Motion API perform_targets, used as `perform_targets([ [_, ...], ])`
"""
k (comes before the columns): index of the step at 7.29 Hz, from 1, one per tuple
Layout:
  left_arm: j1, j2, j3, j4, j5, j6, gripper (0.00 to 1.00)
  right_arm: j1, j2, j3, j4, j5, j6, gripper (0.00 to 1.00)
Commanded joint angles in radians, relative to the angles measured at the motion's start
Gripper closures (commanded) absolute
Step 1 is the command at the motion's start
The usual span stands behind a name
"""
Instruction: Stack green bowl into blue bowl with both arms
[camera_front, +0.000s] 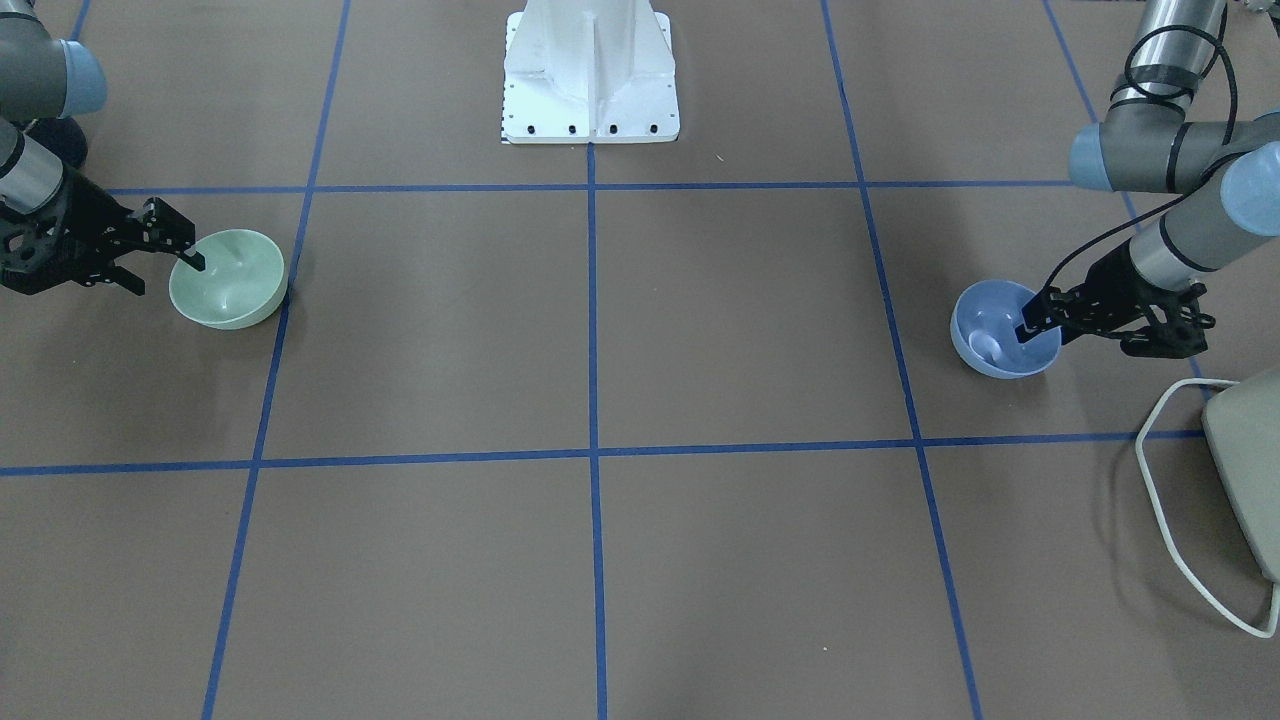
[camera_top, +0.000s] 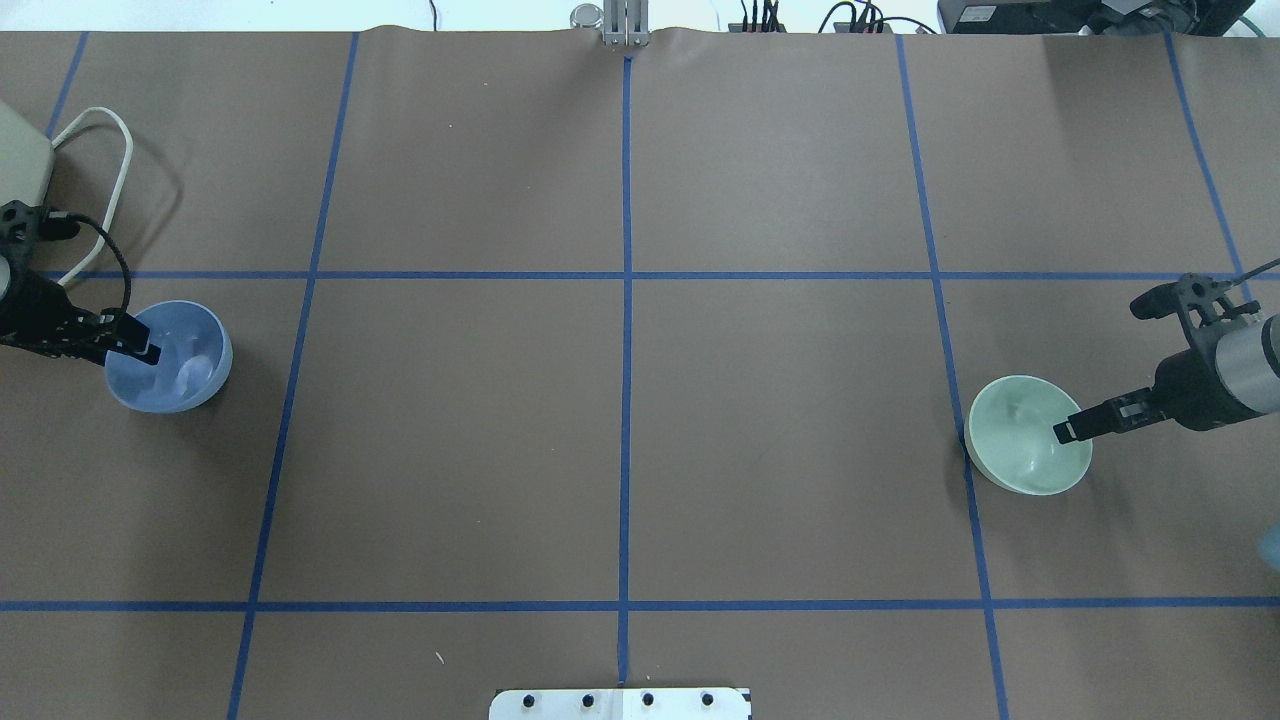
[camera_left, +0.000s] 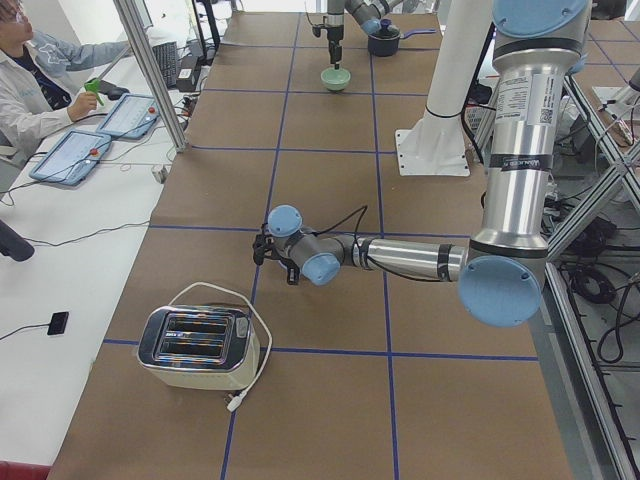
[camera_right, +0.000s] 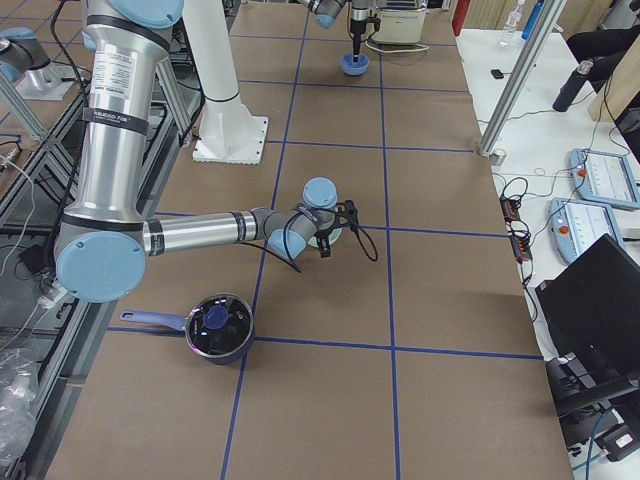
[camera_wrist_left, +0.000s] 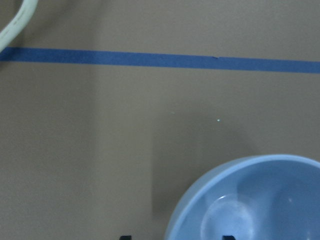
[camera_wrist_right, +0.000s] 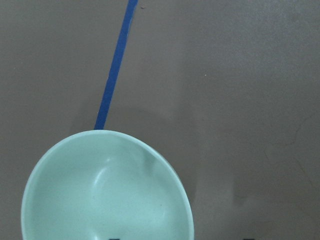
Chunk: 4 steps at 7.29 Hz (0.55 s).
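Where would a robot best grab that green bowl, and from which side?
Its rim, from above, on the side nearest the right hand, one finger inside and one outside. The green bowl sits mouth up, round, smooth, no handle, so the thin wall is probably the only part to pinch; that hand straddles it.

The green bowl (camera_front: 228, 290) and the blue bowl (camera_front: 985, 335) looked like smooth, shiny plastic. The table (camera_front: 740, 320) was dull brown paper, and my arms (camera_front: 1180, 15) were shiny grey metal.
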Motion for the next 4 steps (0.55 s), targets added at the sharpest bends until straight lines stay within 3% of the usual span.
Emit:
perform_targets([
  [1,0.0,-0.013,-0.009,-0.011,0.0,-0.097,0.64,-0.007,0.0,-0.002,0.0,-0.003,0.0,0.14],
  [3,0.0,-0.013,-0.019,-0.011,0.002,-0.118,0.97,-0.008,0.009,-0.006,0.0,-0.004,0.0,0.14],
  [4,0.001,-0.013,-0.019,-0.011,0.002,-0.118,1.0,-0.01,0.009,-0.006,0.0,-0.004,0.0,0.14],
])
